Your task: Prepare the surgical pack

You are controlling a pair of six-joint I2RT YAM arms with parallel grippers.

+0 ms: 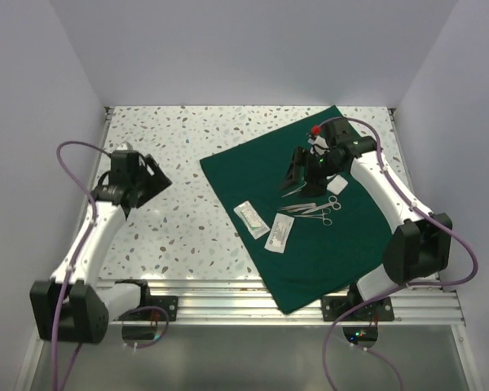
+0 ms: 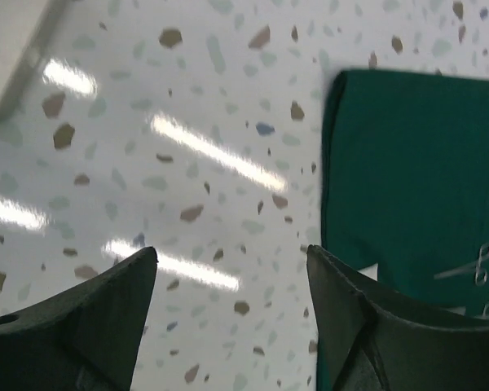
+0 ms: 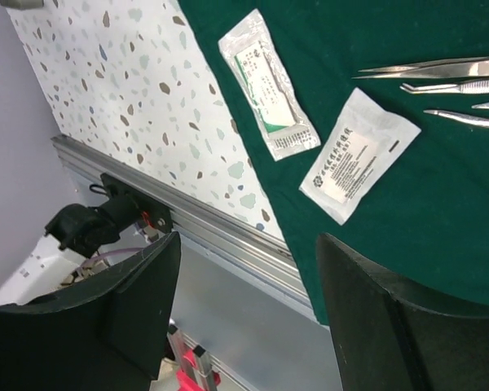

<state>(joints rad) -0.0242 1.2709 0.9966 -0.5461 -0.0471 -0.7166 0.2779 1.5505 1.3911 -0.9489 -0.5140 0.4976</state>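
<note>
Surgical pack (image 1: 326, 252) lies spread under part-open right jaws, apart from wide-open left jaws.

white speckled terrazzo tabletop (image 1: 187, 155) filling the cell, plain pale walls (image 1: 253, 49) closing it in on three sides, aluminium rail (image 1: 228, 297) running along near edge, bright light streaks (image 2: 216, 155) glaring off the surface

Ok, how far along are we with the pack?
Done: drape spread flat, two packets and the instruments laid on it. In hand: nothing; both the left gripper and right gripper are open and empty, the right over the drape. Left: the drape is not yet folded over the items.
</note>
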